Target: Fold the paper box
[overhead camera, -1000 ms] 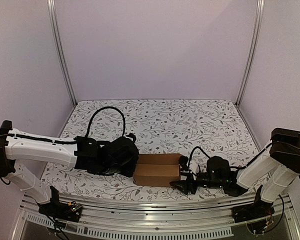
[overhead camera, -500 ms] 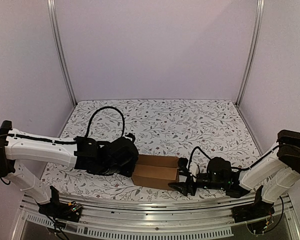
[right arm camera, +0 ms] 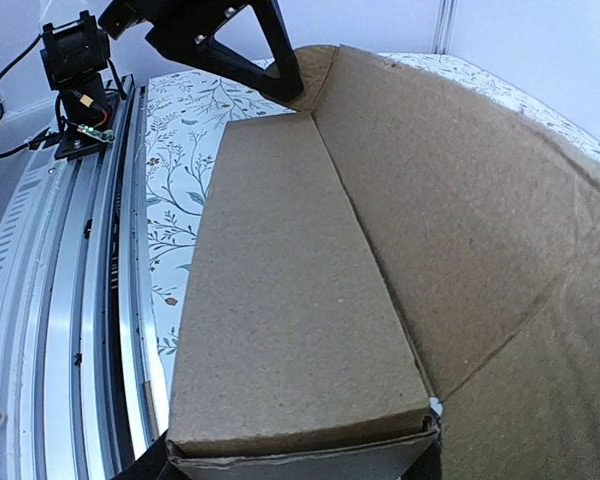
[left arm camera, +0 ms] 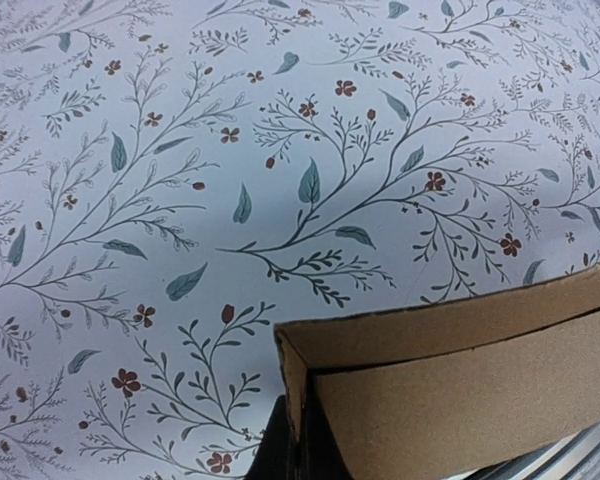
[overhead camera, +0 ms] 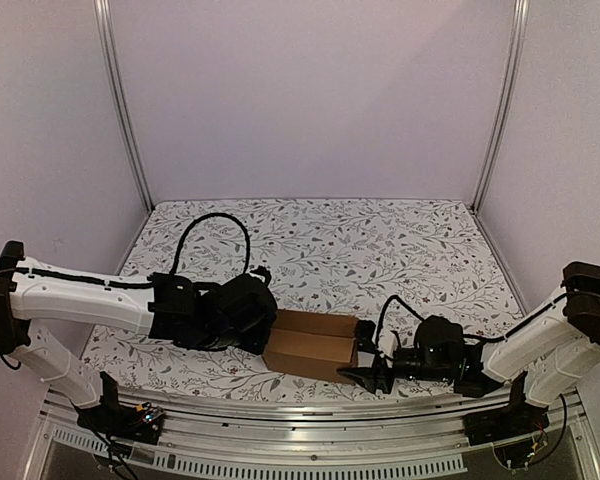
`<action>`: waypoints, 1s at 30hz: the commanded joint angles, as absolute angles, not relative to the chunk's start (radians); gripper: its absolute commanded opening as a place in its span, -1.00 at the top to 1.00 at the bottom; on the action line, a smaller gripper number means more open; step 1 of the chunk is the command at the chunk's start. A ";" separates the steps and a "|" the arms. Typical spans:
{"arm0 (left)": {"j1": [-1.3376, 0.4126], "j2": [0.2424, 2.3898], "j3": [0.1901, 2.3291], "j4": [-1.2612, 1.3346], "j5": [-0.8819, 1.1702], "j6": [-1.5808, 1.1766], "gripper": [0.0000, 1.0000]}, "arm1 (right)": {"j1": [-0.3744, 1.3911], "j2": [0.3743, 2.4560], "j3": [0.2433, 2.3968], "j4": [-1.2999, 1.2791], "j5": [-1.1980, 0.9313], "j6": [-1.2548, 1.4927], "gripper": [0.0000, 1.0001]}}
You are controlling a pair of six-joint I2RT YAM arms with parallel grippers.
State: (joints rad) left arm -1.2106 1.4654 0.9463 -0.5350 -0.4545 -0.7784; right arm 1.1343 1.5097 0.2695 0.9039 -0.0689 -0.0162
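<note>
The paper box (overhead camera: 310,345) is plain brown cardboard, a half-folded oblong lying near the table's front edge. My left gripper (overhead camera: 267,335) is shut on its left end; in the left wrist view the dark fingers (left arm camera: 280,455) pinch the corner of a raised wall (left arm camera: 450,390). My right gripper (overhead camera: 366,372) is at the box's right end. In the right wrist view its jaws (right arm camera: 290,468) stand wide on either side of the folded-over long wall (right arm camera: 290,300), not yet closed on it. The box floor and far flap (right arm camera: 460,220) spread to the right.
A flowered cloth (overhead camera: 330,240) covers the table. An aluminium rail (overhead camera: 310,440) runs along the near edge, close beside the box (right arm camera: 70,300). A black mount with cables (right arm camera: 75,60) stands by the rail. Pale walls and metal posts enclose the back and sides.
The box's right end has swung slightly toward the near edge. My right gripper followed it nearer and higher, its jaws narrowing a little. The left gripper kept its hold.
</note>
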 commanded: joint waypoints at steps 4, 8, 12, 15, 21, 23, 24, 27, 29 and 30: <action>-1.220 1.484 0.904 -0.601 -0.400 -0.769 1.00 | 1.158 1.511 0.269 0.881 -0.038 -0.026 0.03; -1.220 1.482 0.903 -0.594 -0.391 -0.769 1.00 | 1.163 1.492 0.271 0.876 -0.025 -0.028 0.21; -1.220 1.479 0.894 -0.591 -0.377 -0.769 1.00 | 1.163 1.469 0.273 0.855 -0.015 -0.034 0.36; -1.220 1.467 0.885 -0.597 -0.370 -0.776 0.82 | 1.164 1.455 0.274 0.836 -0.015 -0.040 0.40; -1.218 1.398 0.887 -0.598 -0.368 -0.772 0.32 | 1.171 1.453 0.275 0.815 -0.009 -0.050 0.47; -1.213 1.371 0.894 -0.602 -0.367 -0.760 0.18 | 1.172 1.453 0.276 0.810 -0.009 -0.050 0.47; -1.208 1.358 0.898 -0.604 -0.364 -0.752 0.13 | 1.174 1.454 0.276 0.806 -0.010 -0.052 0.47; -1.185 1.307 0.915 -0.613 -0.347 -0.725 0.06 | 1.175 1.451 0.280 0.790 -0.007 -0.056 0.48; -1.165 1.264 0.920 -0.610 -0.318 -0.708 0.03 | 1.178 1.449 0.280 0.782 -0.006 -0.058 0.48; -1.155 1.241 0.920 -0.605 -0.304 -0.702 0.01 | 1.177 1.447 0.280 0.778 -0.006 -0.058 0.48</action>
